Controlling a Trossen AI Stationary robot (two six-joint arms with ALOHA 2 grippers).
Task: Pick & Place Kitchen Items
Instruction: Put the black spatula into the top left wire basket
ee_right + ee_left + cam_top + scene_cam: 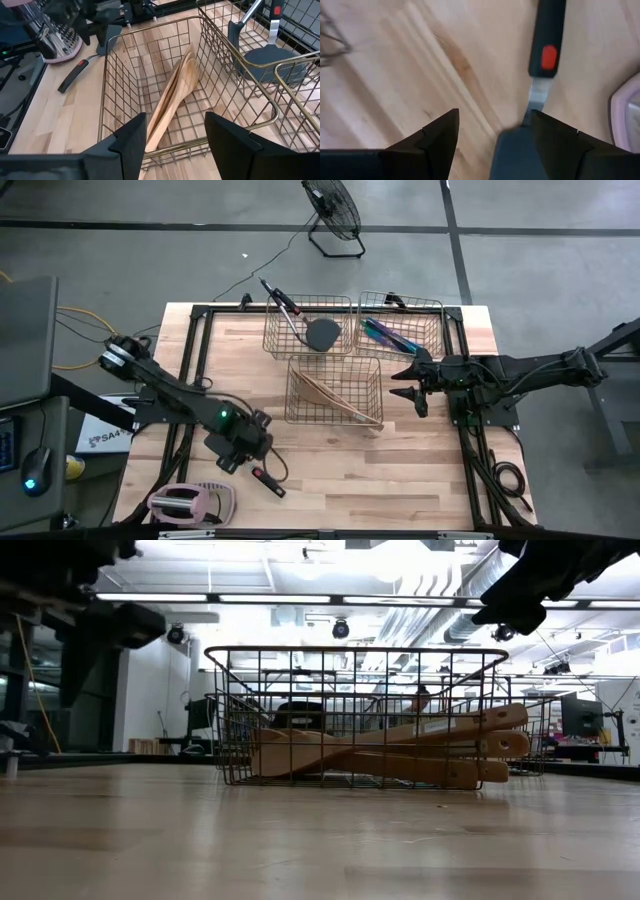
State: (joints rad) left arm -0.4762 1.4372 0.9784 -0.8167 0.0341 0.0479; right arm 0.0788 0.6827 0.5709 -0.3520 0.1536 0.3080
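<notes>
Your loose black spatula point(268, 479) lies flat on the bench point(340, 480), near the front-left corner. Its long axis runs diagonally: the blade sits under the left gripper point(243, 448), and the handle with its red spot points toward the front edge. In the left wrist view the handle reads as matte black and the neck as a flat metal strip. The left gripper stands spread just above the blade, with a finger to either side, and I cannot tell whether it touches.

Your three copper wire baskets are open grids. The front basket point(335, 390) holds pale wooden utensils point(335, 398), smooth and flat, stacked together and lying diagonally, handles toward its right-front corner. The rear-left basket point(305, 328) holds black utensils point(315, 332), one with a broad rounded blade, its handle slanting to the rear-left. The rear-right basket point(400, 322) holds thin iridescent purple-teal pieces point(388, 334), also lying on a slant.

The right gripper point(410, 388) hangs spread and empty, just right of the front basket. A pink-and-white gadget point(185, 502) sits at the front-left corner.
</notes>
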